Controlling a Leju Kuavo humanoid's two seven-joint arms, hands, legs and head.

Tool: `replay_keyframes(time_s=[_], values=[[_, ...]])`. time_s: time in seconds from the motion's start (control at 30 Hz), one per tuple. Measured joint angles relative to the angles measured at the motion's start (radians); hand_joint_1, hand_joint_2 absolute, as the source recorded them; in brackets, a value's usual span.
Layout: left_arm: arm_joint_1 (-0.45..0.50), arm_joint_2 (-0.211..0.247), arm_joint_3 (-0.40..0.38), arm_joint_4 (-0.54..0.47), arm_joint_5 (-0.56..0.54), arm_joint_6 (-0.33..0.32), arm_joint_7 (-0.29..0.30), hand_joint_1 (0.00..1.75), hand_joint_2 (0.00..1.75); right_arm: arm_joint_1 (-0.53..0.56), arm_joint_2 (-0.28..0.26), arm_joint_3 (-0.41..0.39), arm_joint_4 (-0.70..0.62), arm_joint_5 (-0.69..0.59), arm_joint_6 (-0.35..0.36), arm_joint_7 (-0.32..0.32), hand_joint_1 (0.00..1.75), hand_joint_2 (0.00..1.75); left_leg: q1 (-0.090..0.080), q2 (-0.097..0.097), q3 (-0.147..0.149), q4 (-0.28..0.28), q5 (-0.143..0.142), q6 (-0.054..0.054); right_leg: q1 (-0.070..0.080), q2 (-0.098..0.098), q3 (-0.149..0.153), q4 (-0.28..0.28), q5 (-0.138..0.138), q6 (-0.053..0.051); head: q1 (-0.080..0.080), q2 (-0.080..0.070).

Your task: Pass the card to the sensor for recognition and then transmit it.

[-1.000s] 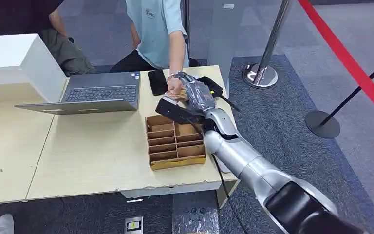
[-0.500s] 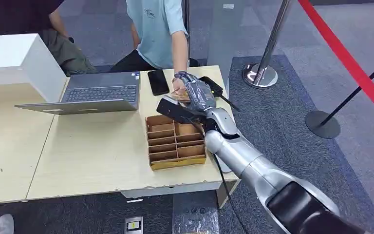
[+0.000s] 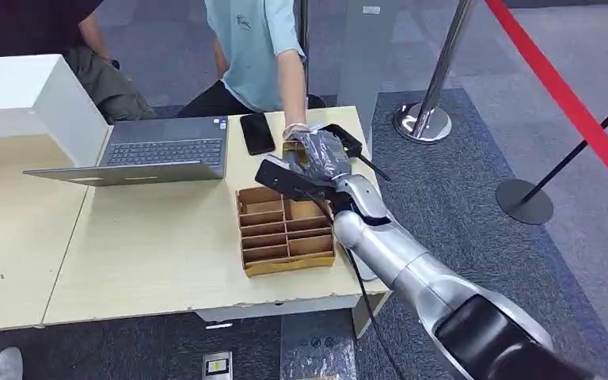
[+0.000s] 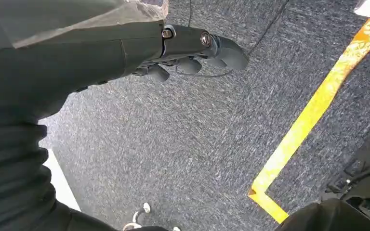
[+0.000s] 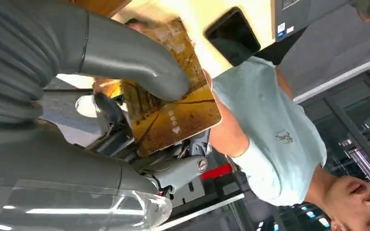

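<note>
My right hand [image 3: 321,157] reaches over the far right part of the table [image 3: 142,253] and holds a brown-gold card [image 3: 293,147]. In the right wrist view the thumb [image 5: 139,62] presses on the card [image 5: 178,108]. A person's hand [image 3: 294,131] is at the card's far edge; whether it grips the card I cannot tell. A flat silver-white sensor [image 3: 281,178] lies under my right forearm. My left hand [image 4: 192,50] hangs over the carpet, holding nothing, with its fingers loosely apart.
A cardboard box with dividers [image 3: 285,233] sits to the left of the sensor. A black phone [image 3: 256,133], a laptop [image 3: 166,150] and a white box [image 3: 24,95] stand to the left. A person in a light blue shirt [image 3: 253,39] sits behind the table. Stanchions [image 3: 423,119] stand to the right.
My right hand has stayed in place and closed its fingers on the card. The person's hand has shifted from on top of the card to its far edge.
</note>
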Motion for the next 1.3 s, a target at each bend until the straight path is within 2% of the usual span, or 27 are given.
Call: replay_keyframes(time_s=[0.43, 0.5, 0.57, 0.67, 0.87, 1.07, 1.3], values=[[-0.005, 0.005, 0.000, 0.000, -0.002, 0.000, 0.001, 0.00, 1.75, 0.014, 0.004, 0.000, -0.076, -0.010, 0.001, -0.017, 1.75, 1.75, 0.000, 0.000, 0.000, 0.000, 0.000, 0.000, 0.000, 0.000, 0.000, 0.000, 0.000, 0.000, 0.000, 0.000], [-0.004, -0.013, -0.002, -0.001, -0.031, 0.000, 0.015, 0.00, 1.75, 0.024, -0.001, -0.002, -0.098, 0.000, -0.013, 0.015, 1.75, 1.75, 0.000, 0.000, 0.001, 0.000, 0.000, 0.000, 0.000, 0.000, 0.000, -0.001, 0.000, 0.000, 0.000, 0.000], [0.001, -0.039, -0.006, -0.002, -0.045, 0.002, 0.046, 0.00, 1.75, 0.044, -0.018, -0.009, -0.136, 0.003, -0.020, 0.044, 1.75, 1.75, 0.000, 0.000, 0.000, 0.001, 0.000, 0.000, -0.001, 0.000, 0.000, -0.001, 0.000, 0.000, 0.000, 0.000], [0.009, -0.070, -0.009, -0.003, -0.047, -0.001, 0.057, 0.00, 1.75, 0.078, -0.052, -0.029, -0.189, 0.002, -0.016, 0.077, 1.75, 1.75, -0.001, 0.000, 0.000, 0.001, -0.001, 0.000, -0.001, 0.000, 0.000, -0.002, 0.000, 0.001, 0.001, 0.000], [0.012, -0.078, -0.009, -0.003, -0.017, -0.002, 0.054, 0.00, 1.75, 0.176, -0.132, -0.078, -0.283, -0.036, -0.021, 0.116, 1.75, 1.75, 0.000, 0.000, 0.000, 0.002, -0.001, 0.000, 0.000, 0.000, 0.001, -0.002, 0.000, 0.001, 0.000, 0.000], [0.013, -0.078, -0.008, -0.002, 0.007, -0.002, 0.056, 0.00, 1.75, 0.311, -0.211, -0.152, -0.335, -0.090, -0.076, 0.115, 1.75, 1.75, 0.000, 0.000, 0.000, 0.002, -0.001, 0.001, 0.000, 0.000, 0.001, -0.002, 0.000, 0.001, 0.000, 0.000], [0.013, -0.078, -0.006, -0.001, 0.018, -0.002, 0.056, 0.00, 1.75, 0.423, -0.260, -0.218, -0.357, -0.119, -0.103, 0.103, 1.75, 1.75, 0.000, 0.000, 0.000, 0.001, -0.001, 0.001, 0.000, 0.000, 0.001, -0.002, 0.000, 0.001, 0.000, 0.000]])
